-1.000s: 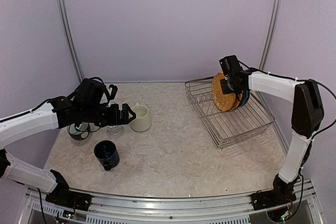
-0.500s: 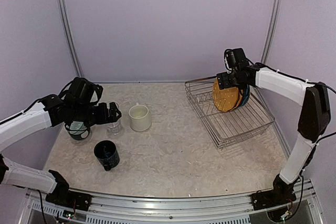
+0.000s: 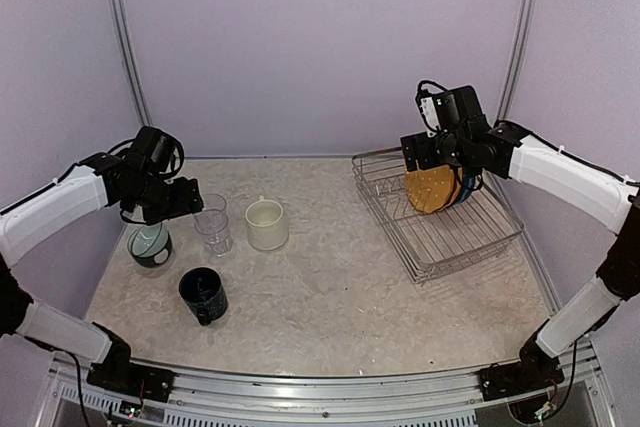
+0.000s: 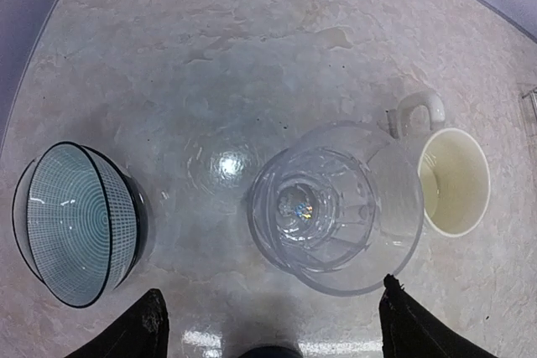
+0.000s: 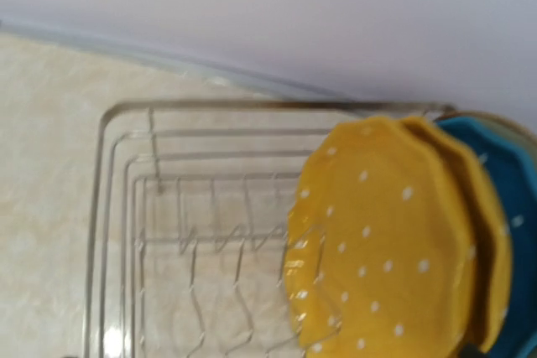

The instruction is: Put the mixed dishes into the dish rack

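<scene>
Lilac walls enclose a marbled desk (image 3: 330, 317). At left, the left gripper (image 4: 275, 318) hovers over the glasses (image 4: 336, 207) with its fingers spread. The teal cups (image 3: 150, 245), cream mug (image 3: 266, 224) and blue mug (image 3: 203, 294) stand mouth-up, so I judge six pieces remain to load. At right, the rack (image 3: 470, 237), its long axis running far-left to near-right, holds two yellow plates (image 3: 430, 189) and a blue plate (image 5: 513, 232) on edge, faces turned left. The right gripper (image 3: 418, 150) hangs just above them; it is open.

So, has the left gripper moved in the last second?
Yes. The left gripper has pulled back to the left, away from the cream ceramic mug, which stands where it did.
</scene>
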Controlling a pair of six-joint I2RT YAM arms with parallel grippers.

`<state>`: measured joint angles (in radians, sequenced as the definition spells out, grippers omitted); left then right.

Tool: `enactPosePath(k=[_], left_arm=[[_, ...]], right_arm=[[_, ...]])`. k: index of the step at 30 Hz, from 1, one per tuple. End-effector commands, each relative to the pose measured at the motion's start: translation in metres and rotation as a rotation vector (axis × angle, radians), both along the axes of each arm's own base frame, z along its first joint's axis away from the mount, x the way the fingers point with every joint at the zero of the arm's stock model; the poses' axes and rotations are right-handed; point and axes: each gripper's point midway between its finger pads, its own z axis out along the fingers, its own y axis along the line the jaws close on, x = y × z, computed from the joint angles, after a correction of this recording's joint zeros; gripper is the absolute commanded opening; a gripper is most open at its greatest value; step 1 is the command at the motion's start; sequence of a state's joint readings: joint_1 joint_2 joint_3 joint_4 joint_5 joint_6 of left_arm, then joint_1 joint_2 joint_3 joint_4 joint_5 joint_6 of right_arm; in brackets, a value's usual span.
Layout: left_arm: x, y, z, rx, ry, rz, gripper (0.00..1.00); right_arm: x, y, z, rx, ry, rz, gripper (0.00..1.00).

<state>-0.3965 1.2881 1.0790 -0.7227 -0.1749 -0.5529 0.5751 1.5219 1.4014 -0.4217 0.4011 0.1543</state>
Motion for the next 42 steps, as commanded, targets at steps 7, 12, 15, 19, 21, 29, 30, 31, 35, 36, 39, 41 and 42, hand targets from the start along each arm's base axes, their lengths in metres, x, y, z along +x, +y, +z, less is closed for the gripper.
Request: enactPosePath(k=[7,12,15,19,21,29,30,31,35,36,39,41,42], left_arm=[[0.03,0.006,-0.011,0.066,0.142,-0.035,0.63],[0.039,0.011,-0.021,0.131,0.212,-0.026,0.5],[0.043,0.012,-0.027,0.159,0.241,-0.03,0.43],[0.048,0.01,-0.036,0.173,0.276,-0.043,0.33],[0.05,0.008,-0.039,0.174,0.285,-0.051,0.29],[0.054,0.009,-0.042,0.159,0.297,-0.06,0.11],[0.055,0.009,-0.04,0.156,0.29,-0.058,0.09],[0.055,0.009,-0.038,0.153,0.285,-0.06,0.06],[0.057,0.007,-0.029,0.143,0.262,-0.065,0.0],[0.058,0.007,-0.027,0.143,0.257,-0.066,0.0],[0.058,0.008,-0.019,0.144,0.243,-0.066,0.0],[0.057,0.008,-0.011,0.141,0.23,-0.066,0.0],[0.056,0.008,-0.008,0.137,0.222,-0.065,0.0]], right_arm=[[-0.011,0.021,-0.035,-0.01,0.069,0.067,0.95],[-0.013,0.024,-0.041,-0.008,0.077,0.08,0.95],[-0.015,0.025,-0.043,-0.006,0.076,0.086,0.95],[-0.017,0.025,-0.047,-0.003,0.085,0.09,0.95],[-0.018,0.026,-0.049,0.001,0.088,0.094,0.95],[-0.022,0.025,-0.052,-0.002,0.095,0.093,0.95],[-0.022,0.025,-0.052,-0.001,0.097,0.095,0.95],[-0.021,0.025,-0.053,0.001,0.098,0.095,0.95],[-0.021,0.028,-0.056,0.003,0.105,0.1,0.94],[-0.021,0.029,-0.055,0.005,0.106,0.103,0.94],[-0.022,0.032,-0.052,0.01,0.103,0.112,0.94],[-0.024,0.033,-0.048,0.016,0.101,0.118,0.94],[-0.024,0.034,-0.045,0.023,0.097,0.122,0.95]])
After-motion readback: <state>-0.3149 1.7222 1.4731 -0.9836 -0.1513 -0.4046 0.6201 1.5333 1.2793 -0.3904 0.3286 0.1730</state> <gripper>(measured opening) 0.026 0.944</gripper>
